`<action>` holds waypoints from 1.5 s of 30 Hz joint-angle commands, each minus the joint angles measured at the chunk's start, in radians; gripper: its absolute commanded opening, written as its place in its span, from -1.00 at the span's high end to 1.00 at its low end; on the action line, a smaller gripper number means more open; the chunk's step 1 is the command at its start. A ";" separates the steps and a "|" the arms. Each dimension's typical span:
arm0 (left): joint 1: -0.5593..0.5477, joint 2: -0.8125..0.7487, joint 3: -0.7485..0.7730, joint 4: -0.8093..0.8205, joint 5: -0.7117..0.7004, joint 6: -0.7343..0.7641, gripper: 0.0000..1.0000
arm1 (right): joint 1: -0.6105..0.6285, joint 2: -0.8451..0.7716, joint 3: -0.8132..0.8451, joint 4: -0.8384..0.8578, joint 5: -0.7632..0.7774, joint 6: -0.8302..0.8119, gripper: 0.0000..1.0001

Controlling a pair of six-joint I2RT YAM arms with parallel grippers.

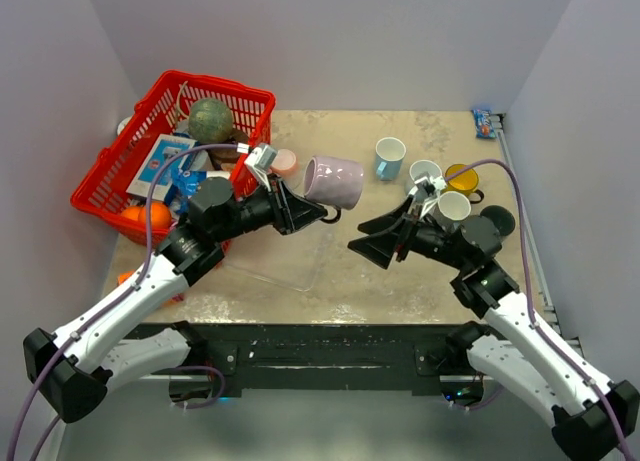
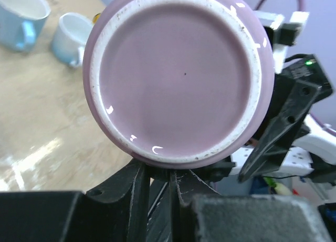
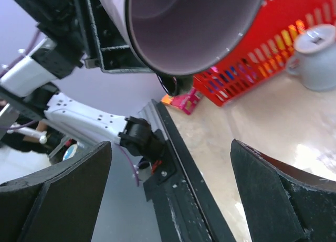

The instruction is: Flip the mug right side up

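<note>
— Where is the lilac mug (image 1: pixel 335 179) found?

— It is held clear of the table (image 1: pixel 300 276), tipped on its side, just on the far side of the fingers of the left gripper (image 1: pixel 316 212). In the left wrist view its base is seen turned back toward that gripper's wrist, and its mouth is pointed away from it.

— How is the left gripper set?

— Its jaws are drawn nearly together, and a pinch is made on the dark handle (image 3: pixel 175 84) at the near side of the mug.

— And the right gripper (image 1: pixel 358 235)?

— Its fingers are spread wide and nothing is held between them. It is kept apart from the mug, which is seen ahead of and above its fingertips, with the open mouth faced toward it.

— What else is seen?

— A red basket (image 1: pixel 105 176) filled with assorted items is placed out to the left of the left gripper. A blue mug (image 1: pixel 389 158) is stood upright on the table beyond the right gripper, and a white mug (image 1: pixel 454 207) is set just beside that gripper's wrist.
</note>
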 commanded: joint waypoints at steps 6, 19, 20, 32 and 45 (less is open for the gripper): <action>-0.054 -0.073 -0.054 0.428 0.096 -0.090 1.00 | 0.162 0.147 0.190 0.098 0.157 -0.102 -0.79; -0.074 -0.105 -0.145 0.608 0.059 -0.150 1.00 | 0.173 0.119 0.161 0.242 0.269 -0.018 -0.41; -0.078 -0.107 -0.159 0.621 0.053 -0.155 1.00 | 0.173 0.118 0.144 0.262 0.274 0.003 -0.39; -0.116 -0.098 -0.230 0.765 -0.024 -0.227 1.00 | 0.203 0.141 0.049 0.432 0.406 0.134 -0.01; -0.136 -0.065 -0.247 0.813 -0.035 -0.254 1.00 | 0.219 0.161 0.029 0.515 0.452 0.169 0.28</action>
